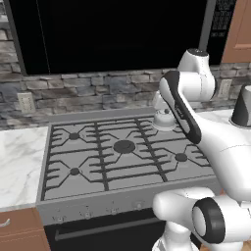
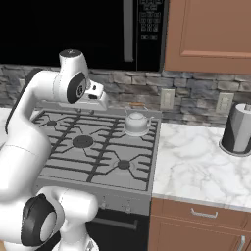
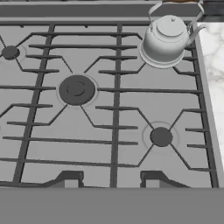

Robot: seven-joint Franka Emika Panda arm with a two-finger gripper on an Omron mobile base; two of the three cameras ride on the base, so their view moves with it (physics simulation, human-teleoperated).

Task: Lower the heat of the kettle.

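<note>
Marble counter (image 2: 196, 166) lies to the right of a grey gas stove (image 3: 113, 113), and the claw (image 3: 111, 183) hangs above the stove's front part with its two tips apart, holding nothing. Just ahead of the claw are the grates and the big middle burner (image 3: 76, 89). Further ahead and to the right, the kettle (image 3: 165, 41) stands on the back right burner, well apart from the claw. Behind it runs a stone wall (image 2: 196, 93).
</note>
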